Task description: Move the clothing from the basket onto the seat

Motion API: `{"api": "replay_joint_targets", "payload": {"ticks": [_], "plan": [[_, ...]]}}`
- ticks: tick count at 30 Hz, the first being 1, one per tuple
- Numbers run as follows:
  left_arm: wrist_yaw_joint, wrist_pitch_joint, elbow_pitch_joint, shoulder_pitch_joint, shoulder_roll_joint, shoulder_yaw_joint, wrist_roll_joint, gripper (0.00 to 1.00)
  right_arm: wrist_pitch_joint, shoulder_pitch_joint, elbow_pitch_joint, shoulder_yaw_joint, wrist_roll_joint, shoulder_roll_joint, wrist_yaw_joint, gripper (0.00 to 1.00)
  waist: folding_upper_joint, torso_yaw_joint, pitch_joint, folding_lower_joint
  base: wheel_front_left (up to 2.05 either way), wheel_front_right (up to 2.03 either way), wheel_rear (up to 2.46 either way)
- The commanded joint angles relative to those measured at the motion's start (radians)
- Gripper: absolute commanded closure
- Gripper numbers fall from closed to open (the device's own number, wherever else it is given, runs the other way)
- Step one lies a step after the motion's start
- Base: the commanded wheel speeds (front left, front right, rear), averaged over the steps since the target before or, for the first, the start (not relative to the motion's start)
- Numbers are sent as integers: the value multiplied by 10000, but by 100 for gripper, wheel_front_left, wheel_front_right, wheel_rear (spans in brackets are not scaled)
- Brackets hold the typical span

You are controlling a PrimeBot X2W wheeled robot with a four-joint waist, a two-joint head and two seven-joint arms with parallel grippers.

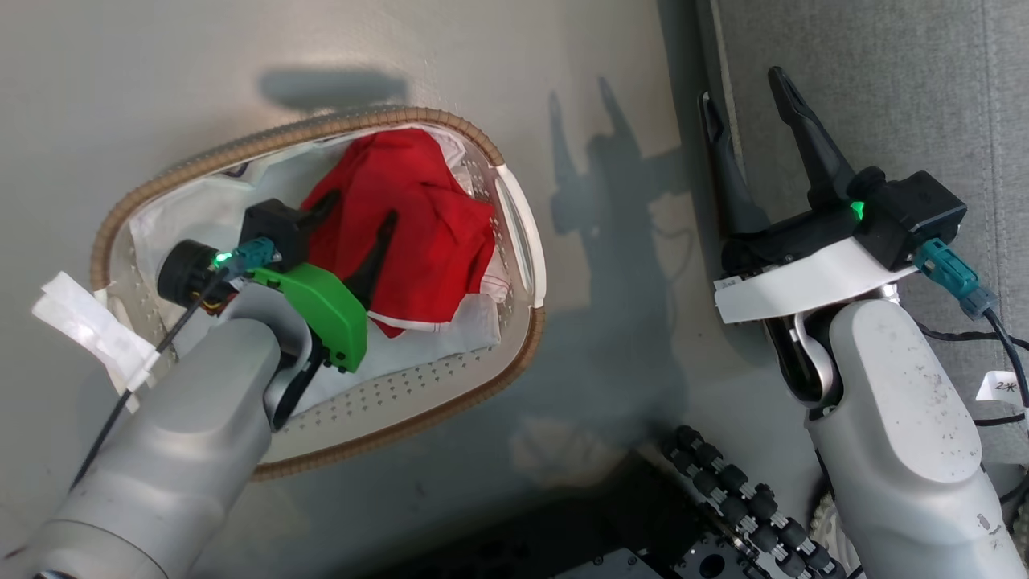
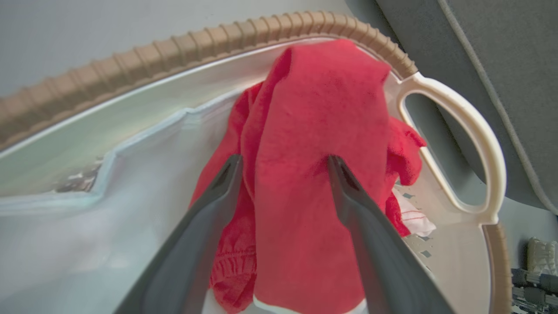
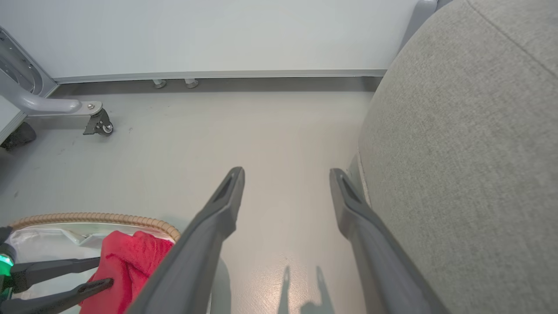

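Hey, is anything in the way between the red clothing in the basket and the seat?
Nothing lies on the floor between the basket and the seat. The clothing must only clear the basket's handle on that side, and the open right gripper hovers by the seat's edge.

**Both hands open, arms reaching away from the body**

The pale left forearm (image 1: 185,418) rises from the near left, its wrist under a green cover (image 1: 321,310). The left hand (image 1: 362,207) points far and to the right, its two dark fingers parted. The right forearm (image 1: 900,418) comes up on the near right. The right hand (image 1: 743,88) points far, its fingers spread wide.
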Motion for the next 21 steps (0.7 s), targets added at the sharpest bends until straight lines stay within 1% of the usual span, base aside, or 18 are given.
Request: {"api": "replay_joint_targets", "payload": {"ticks": [1,7,14,16,21], "plan": [[-26,-5,23,-289,167,-189,-191,0,-20,-53,-53,2,-81,10,-7,0,0,-133,436,-2,0,0,0],[-26,-5,-444,-846,351,-1085,-1010,0,-20,57,-62,-41,-226,6,-8,0,0,-6,585,-2,0,0,0],[-26,-5,-967,-976,400,-2258,-1917,0,-20,-131,-13,0,-183,-2,-8,0,0,55,547,-2,0,0,0],[-26,-5,-991,-994,360,-2570,-2121,100,-20,-180,-18,-39,-209,-2,-8,0,0,80,488,-2,0,0,0],[-26,-5,-1084,-845,252,-2853,-2442,100,-20,-193,28,-107,-221,-1,-8,0,0,160,143,-2,0,0,0]]}}
